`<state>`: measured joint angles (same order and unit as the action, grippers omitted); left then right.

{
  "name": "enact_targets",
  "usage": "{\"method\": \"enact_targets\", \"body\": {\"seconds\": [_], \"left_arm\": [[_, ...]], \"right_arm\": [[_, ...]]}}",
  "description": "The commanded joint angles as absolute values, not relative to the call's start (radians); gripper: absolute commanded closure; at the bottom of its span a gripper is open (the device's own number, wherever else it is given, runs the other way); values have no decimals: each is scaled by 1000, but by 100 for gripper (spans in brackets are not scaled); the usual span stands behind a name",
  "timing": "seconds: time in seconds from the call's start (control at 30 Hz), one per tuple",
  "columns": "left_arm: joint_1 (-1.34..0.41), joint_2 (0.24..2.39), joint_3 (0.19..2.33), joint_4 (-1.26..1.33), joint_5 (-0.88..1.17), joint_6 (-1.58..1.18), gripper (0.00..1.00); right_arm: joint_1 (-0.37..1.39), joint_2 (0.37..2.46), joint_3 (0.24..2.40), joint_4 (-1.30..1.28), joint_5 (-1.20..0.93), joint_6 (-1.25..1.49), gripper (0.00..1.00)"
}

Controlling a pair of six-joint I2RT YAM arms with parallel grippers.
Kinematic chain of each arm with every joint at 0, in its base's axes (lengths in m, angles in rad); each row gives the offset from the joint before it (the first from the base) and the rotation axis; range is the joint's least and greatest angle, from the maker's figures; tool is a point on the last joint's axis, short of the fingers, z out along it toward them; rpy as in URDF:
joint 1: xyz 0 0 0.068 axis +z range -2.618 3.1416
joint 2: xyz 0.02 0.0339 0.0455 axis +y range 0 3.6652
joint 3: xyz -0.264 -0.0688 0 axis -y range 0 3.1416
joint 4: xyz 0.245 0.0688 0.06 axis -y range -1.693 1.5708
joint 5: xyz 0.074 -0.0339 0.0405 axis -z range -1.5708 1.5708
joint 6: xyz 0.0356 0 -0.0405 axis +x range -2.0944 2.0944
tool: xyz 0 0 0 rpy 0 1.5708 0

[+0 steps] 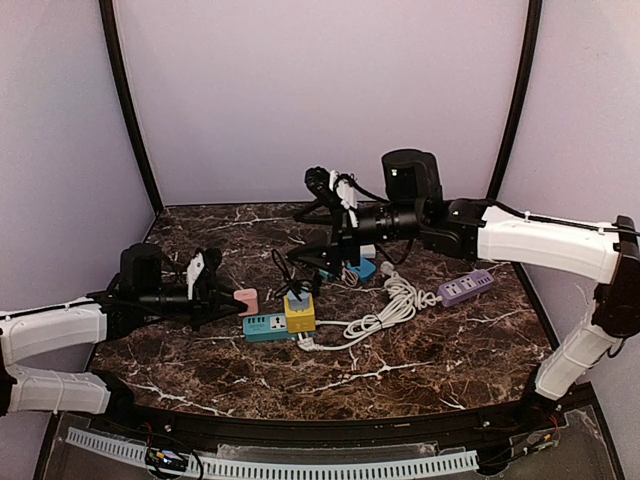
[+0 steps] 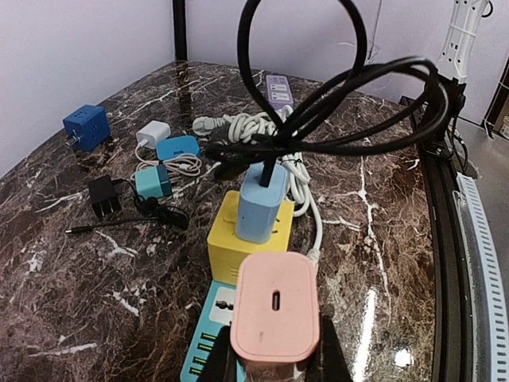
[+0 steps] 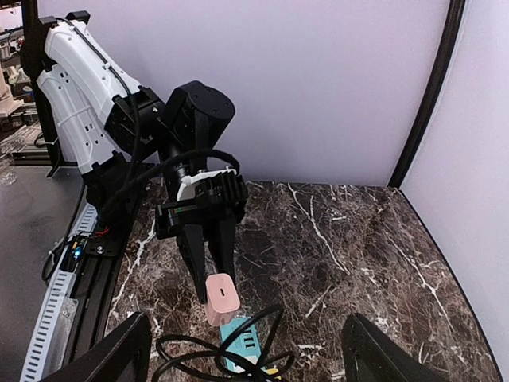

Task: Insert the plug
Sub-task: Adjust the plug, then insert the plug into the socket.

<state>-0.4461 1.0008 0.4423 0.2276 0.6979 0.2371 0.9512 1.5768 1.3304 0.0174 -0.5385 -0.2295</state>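
Pink plug (image 2: 274, 317) pinched in left end effector (image 3: 214, 280), above teal power strip (image 2: 203, 350); right end effector (image 3: 250, 350) wide open. Risk: black cable (image 2: 350, 119) beside power strip may snag; tilted plug misses holes.

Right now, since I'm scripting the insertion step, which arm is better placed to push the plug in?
Left. The left gripper is shut on the pink adapter, close over the teal power strip. The right gripper is open over the black cable, holding nothing.
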Motion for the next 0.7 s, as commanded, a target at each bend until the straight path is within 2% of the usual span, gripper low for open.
{"method": "enact_targets", "body": {"seconds": [0.0,0.27,0.67], "left_arm": [[-443,1091,358,493,737,216,99],[-508,1297,325,797,721,174,99],[-518,1586,422,943,770,191,99]], "right_arm": [[921,1540,1272,37,-519,-213,18],[845,1577,1212,59,-628,-196,18],[746,1596,1189,66,-695,-194,18]]}}
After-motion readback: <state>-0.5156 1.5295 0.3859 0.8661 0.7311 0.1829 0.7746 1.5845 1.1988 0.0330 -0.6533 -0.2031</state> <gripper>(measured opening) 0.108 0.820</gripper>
